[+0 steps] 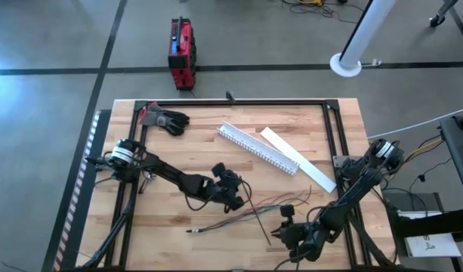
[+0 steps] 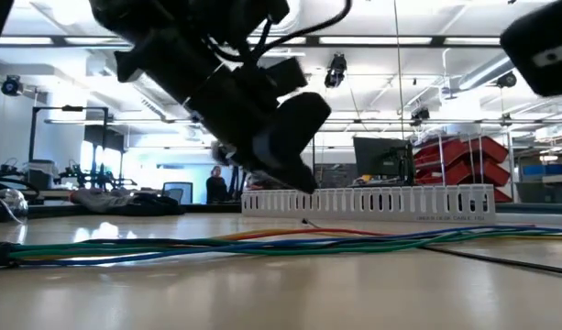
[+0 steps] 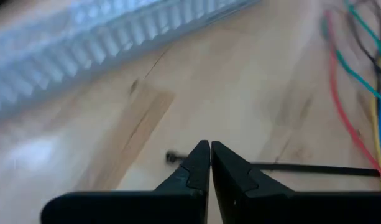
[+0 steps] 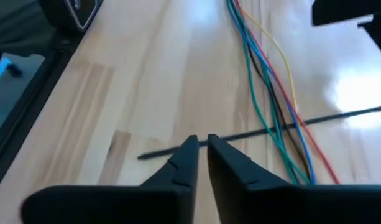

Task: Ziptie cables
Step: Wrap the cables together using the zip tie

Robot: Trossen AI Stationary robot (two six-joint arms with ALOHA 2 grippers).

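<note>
On the wooden table [image 1: 163, 234] the cables [image 1: 246, 213] run lengthwise between both arms, with a black ziptie [image 4: 339, 115] crossing them; the left gripper [image 3: 210, 163] is shut just above its head end, the right gripper [image 4: 201, 149] nearly closed over its tail

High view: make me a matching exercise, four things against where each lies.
1 black glove
2 red case
3 cables
4 slotted channel

a on the floor beyond the table
b beside the flat lid
c table's far-left corner
d table's near half

Pairs: 1-c, 2-a, 3-d, 4-b
</note>
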